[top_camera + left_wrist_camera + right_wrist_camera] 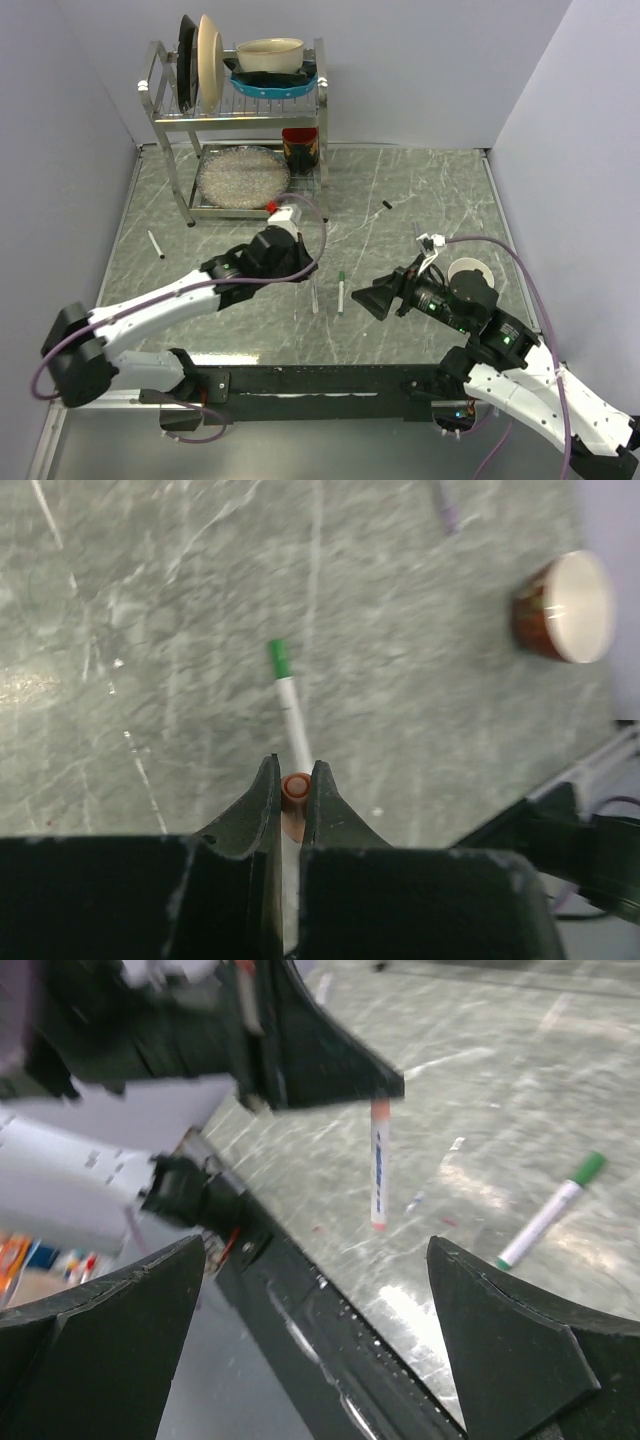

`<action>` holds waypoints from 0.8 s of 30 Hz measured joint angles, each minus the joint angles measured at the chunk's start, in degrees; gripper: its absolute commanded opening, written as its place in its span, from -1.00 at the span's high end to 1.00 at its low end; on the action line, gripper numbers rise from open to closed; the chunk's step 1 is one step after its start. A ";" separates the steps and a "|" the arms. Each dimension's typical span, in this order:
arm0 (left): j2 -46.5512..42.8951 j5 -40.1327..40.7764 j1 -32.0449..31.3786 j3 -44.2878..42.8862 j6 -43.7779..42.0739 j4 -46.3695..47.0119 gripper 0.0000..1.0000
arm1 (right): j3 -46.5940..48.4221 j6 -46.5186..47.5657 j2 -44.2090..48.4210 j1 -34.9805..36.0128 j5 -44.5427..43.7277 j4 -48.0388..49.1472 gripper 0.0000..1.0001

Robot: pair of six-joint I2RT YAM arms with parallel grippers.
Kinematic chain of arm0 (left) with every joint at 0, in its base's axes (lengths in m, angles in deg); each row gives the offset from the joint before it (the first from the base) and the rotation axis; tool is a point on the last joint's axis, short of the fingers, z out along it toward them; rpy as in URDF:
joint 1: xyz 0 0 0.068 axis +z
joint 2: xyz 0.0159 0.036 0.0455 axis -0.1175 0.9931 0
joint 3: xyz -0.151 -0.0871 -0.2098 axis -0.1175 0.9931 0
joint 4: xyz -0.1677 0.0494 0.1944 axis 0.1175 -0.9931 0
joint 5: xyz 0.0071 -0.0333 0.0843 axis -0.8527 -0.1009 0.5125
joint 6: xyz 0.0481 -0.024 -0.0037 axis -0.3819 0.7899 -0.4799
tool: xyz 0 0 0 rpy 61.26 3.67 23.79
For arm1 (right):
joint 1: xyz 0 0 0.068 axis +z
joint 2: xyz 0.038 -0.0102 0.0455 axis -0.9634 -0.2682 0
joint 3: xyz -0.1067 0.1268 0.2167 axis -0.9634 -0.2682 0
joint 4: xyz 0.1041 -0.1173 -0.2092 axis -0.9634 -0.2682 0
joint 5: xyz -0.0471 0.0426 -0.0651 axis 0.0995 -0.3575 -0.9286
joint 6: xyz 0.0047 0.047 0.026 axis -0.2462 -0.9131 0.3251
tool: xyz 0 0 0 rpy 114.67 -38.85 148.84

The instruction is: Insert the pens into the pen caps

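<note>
red-ended slim pen (378, 1172) upright, pinched in left pincer (294, 767); right pincer (316, 1252) wide apart

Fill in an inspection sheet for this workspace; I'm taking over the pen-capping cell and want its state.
Surface: green marbled tabletop, no spills seen.
Job's things: red pen upright in the left gripper; green pen lying near centre; third pen lying far left; black cap lying toward the back.
Clutter: dish rack holding plates and a bowl; red cup on its lower shelf.
Grippers: left shut on the red pen; right gripper open, empty.
Cables: purple cables loop above both arms.
Surroundings: pale walls on three sides.
</note>
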 measured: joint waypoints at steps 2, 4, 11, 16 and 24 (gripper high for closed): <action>3.76 -0.92 1.11 0.39 -0.39 0.94 0.98 | 0.79 -1.09 -1.33 0.00 -2.49 -0.96 -1.00; 7.72 -1.81 2.19 0.35 -1.01 2.69 0.98 | 1.62 -2.10 -2.62 0.00 -4.46 -2.36 -1.00; 22.43 -4.81 3.19 -1.11 -1.44 6.27 0.94 | 4.81 -3.93 -5.33 0.00 -8.04 -6.56 -1.00; 29.59 -6.10 3.19 -3.78 -0.74 5.88 0.80 | 5.88 -3.93 -4.98 0.00 -8.76 -8.22 -1.00; 33.68 -6.08 4.57 -8.87 0.74 5.01 0.28 | 6.49 -5.05 -4.72 0.00 -13.31 -11.96 -1.00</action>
